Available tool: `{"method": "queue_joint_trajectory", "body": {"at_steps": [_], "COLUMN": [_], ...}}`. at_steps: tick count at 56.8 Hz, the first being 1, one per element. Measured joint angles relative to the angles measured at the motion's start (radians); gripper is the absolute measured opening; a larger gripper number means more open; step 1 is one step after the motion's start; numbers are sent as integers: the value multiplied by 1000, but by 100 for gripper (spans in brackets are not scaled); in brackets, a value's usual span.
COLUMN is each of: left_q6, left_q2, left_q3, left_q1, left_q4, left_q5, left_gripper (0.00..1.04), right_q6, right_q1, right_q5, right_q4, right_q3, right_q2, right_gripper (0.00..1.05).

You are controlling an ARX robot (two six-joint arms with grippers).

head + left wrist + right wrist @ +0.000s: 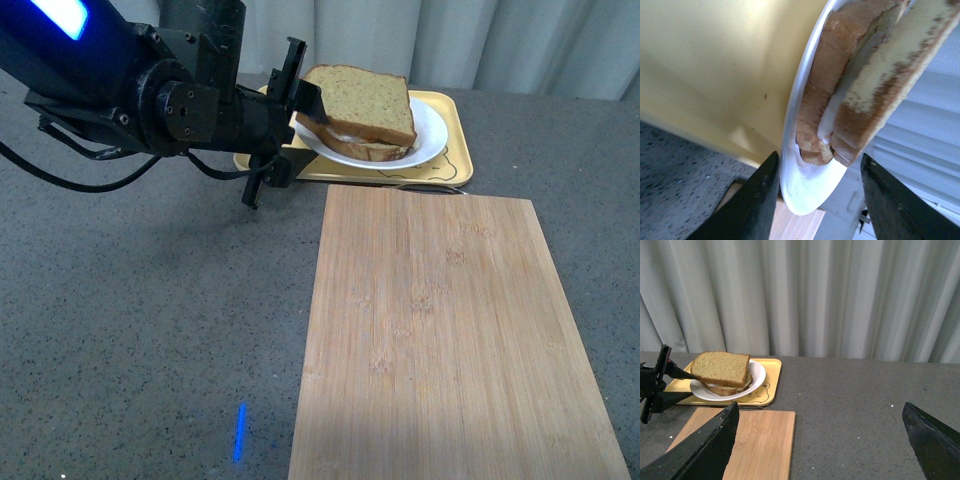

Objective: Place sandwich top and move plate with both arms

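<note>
The sandwich top (360,100), a plain brown slice, lies on the egg-bearing slice on the white plate (428,135). The plate stands on the yellow tray (452,165). My left gripper (298,130) is open with its jaws on either side of the plate's left rim. In the left wrist view the plate (805,190) and a corner of the sandwich top (895,60) lie between the open jaws of the gripper (819,159). My right gripper (820,440) is open and empty, well away from the plate (757,377) and sandwich top (721,367); it is out of the front view.
A bamboo cutting board (440,330) lies on the grey table in front of the tray; it also shows in the right wrist view (750,440). Grey curtains hang behind the table. A blue light mark (240,432) shows near the front.
</note>
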Motion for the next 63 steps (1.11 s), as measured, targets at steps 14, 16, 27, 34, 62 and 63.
{"method": "queue_joint_trajectory", "body": {"at_steps": [14,16,27,34,62,63], "left_q6": [388,496,1012,1204,1285,1285], "left_q2": [-200,-237,-300,-404,-898,-916], "left_q3": [-141,-180,-456,-698,-1225,-1238], "left_q1": [-2,-3,-5,37,164,168], "left_q4": [-141,-119,468,771,839,834], "left_q5": [-186,-246,-579,-567,-446,-443], "left_gripper": [90,97,78,56,4,4], "right_q6": [0,0,0,0,0,0], "right_q1": [0,0,0,0,0,0], "right_q5": [0,0,0,0,0,0], "right_q4": [0,0,0,0,0,0], "right_q3": [0,0,0,0,0,0], "right_q2": [0,0,0,0,0,0], "right_gripper": [95,95,95,95,95,95]}}
